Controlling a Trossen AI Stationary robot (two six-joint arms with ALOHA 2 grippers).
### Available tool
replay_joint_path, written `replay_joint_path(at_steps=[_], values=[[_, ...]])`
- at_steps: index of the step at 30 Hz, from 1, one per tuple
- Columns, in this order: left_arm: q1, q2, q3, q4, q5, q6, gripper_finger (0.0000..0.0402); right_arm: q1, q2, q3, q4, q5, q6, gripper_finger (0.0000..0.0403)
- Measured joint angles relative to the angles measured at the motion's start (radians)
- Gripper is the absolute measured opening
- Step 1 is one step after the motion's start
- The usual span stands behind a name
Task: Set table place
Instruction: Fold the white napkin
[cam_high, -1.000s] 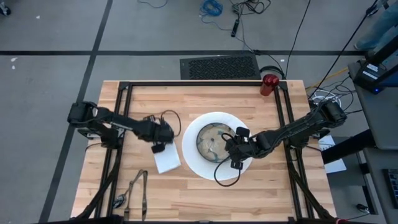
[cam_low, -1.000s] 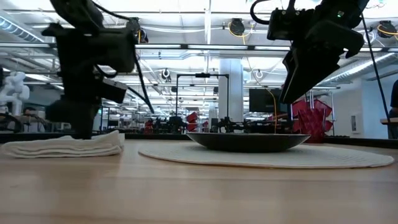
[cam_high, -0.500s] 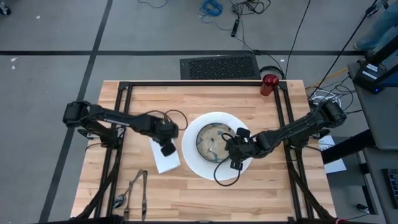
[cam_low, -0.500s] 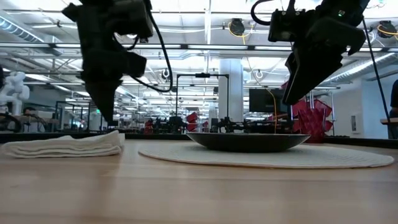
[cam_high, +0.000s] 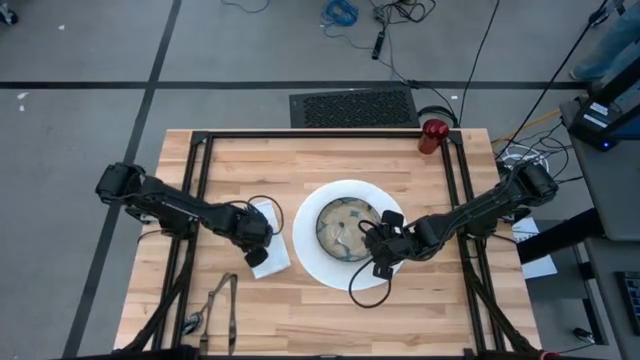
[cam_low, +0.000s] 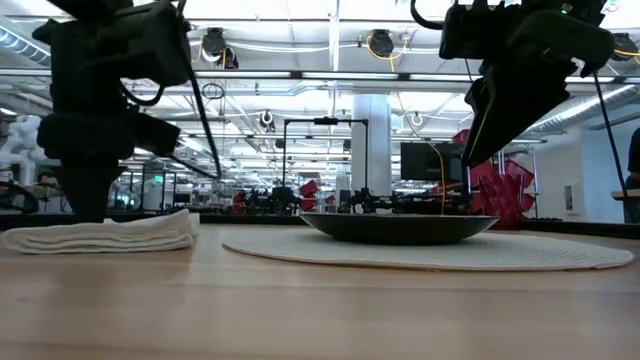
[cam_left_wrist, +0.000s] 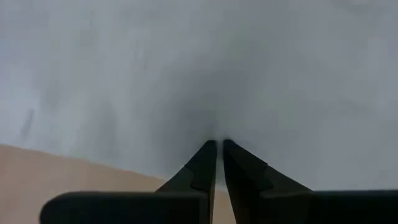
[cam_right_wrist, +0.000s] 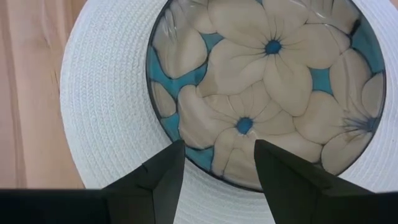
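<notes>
The left arm reaches in from the counter's (cam_high: 300, 310) left edge, stretched low and long toward the middle, its wrist bent down over the white napkin (cam_high: 270, 252). The left pincer (cam_high: 256, 244) points straight down at the cloth, its two fingers (cam_left_wrist: 205, 163) pressed together with only a hairline gap, tips at the fabric; whether they pinch any of it cannot be told. In the low view the folded napkin (cam_low: 105, 232) lies flat, left of the plate.

The right arm comes in from the right edge, elbow raised, forearm angled toward the centre. The right pincer (cam_high: 380, 252) hangs above the right side of the big round white plate (cam_high: 312, 258), partly open and holding nothing. Between its fingers (cam_right_wrist: 158, 180) the wrist view shows the rim of the flowered beige-blue bowl (cam_right_wrist: 267, 81), which sits in the middle of the plate.

The red cup (cam_high: 431, 133) stands at the far right corner, well apart from the plate. Dark cutlery (cam_high: 222, 305) lies near the left front edge.
</notes>
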Motion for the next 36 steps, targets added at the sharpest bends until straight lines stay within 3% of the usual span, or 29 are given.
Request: replay_joint_path(at_steps=[8, 19, 26, 36], values=[[0.083, -0.009, -0.031, -0.057, -0.030, 0.083, 0.0018, 0.000, 0.000, 0.000, 0.021, 0.002, 0.002, 0.0183], [0.178, -0.037, 0.045, -0.159, -0.125, 0.248, 0.0018, -0.003, 0.000, 0.000, 0.027, 0.002, 0.002, 0.0183], [0.139, -0.042, 0.105, -0.071, -0.110, 0.192, 0.0018, -0.003, 0.000, 0.000, 0.027, 0.002, 0.006, 0.0183], [0.068, 0.015, 0.022, -0.031, -0.074, 0.089, 0.0018, 0.000, 0.000, 0.000, 0.027, 0.002, 0.017, 0.0183]])
